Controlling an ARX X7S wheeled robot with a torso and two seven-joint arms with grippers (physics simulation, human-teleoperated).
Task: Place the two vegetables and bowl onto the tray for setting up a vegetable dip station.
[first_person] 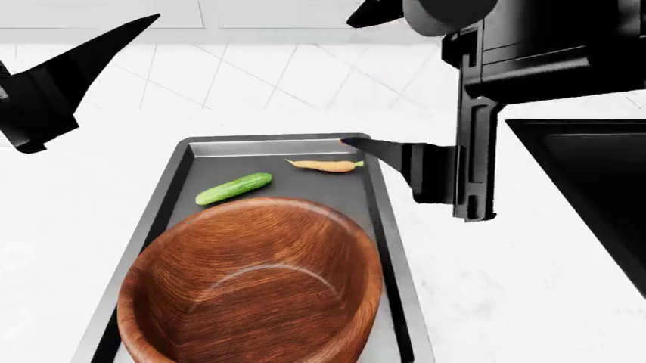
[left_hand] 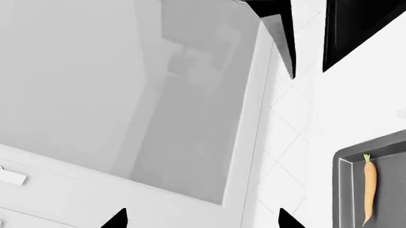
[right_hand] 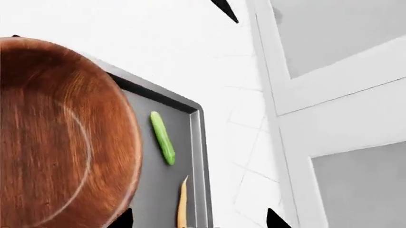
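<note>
1. The tray [first_person: 376, 203] lay lengthwise on the white tabletop [first_person: 91, 204], running away from the robot; all three task items were on it.
2. The bowl [first_person: 253, 283] sat upright in the near end of the tray, filling most of its width (its near edge was cut off by the head view's border).
3. The cucumber [first_person: 233, 188] lay flat on the tray floor just beyond the bowl's far rim, angled, nearer the left side; whether it touched the bowl could not be told.
4. The carrot [first_person: 325, 165] lay flat near the tray's far end, right of the cucumber and apart from it, green stem end pointing right.
5. The right gripper [first_person: 349, 141] hung above the far right corner of the tray, near the carrot but holding nothing; one dark finger tip showed in the head view. In the right wrist view two dark tips sat well apart at the frame edge, so its fingers were spread.
6. The left gripper [first_person: 151, 19] was raised off to the left over bare tabletop, away from the tray, empty. Its wrist view also showed two tips set wide apart, so the fingers were open (only the tips were visible).
7. The left wrist view caught the carrot on a corner of the tray, plus white cabinet fronts [left_hand: 127, 95].
8. A black sink [first_person: 595, 189] sat to the right of the tray, apart from it.
</note>
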